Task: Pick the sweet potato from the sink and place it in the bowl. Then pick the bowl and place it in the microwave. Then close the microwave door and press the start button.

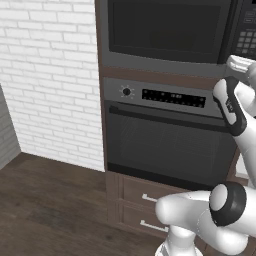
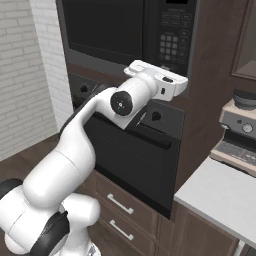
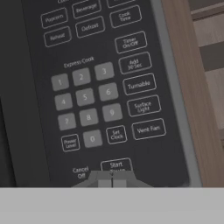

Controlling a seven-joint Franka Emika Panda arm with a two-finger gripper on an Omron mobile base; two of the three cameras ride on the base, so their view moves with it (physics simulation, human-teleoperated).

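Observation:
The microwave point(image 1: 165, 30) sits high in the dark cabinet column, and the microwave door point(image 2: 100, 27) is closed flush. Its keypad panel point(image 2: 172, 40) is on the right. My gripper point(image 3: 112, 178) is shut, with the two fingertips together against the bottom of the Start button point(image 3: 116, 165), right of Cancel/Off. My white hand point(image 2: 159, 79) reaches up to the panel's lower edge and also appears at the right edge of the left base view point(image 1: 241, 64). The sweet potato, the sink and the bowl are out of view.
The knobbed oven point(image 1: 170, 145) with its bar handle sits directly under the microwave, with drawers point(image 1: 145, 200) below it. A white brick wall point(image 1: 50, 75) stands to the left. A counter point(image 2: 220, 195) with a coffee machine point(image 2: 240, 125) lies to the right.

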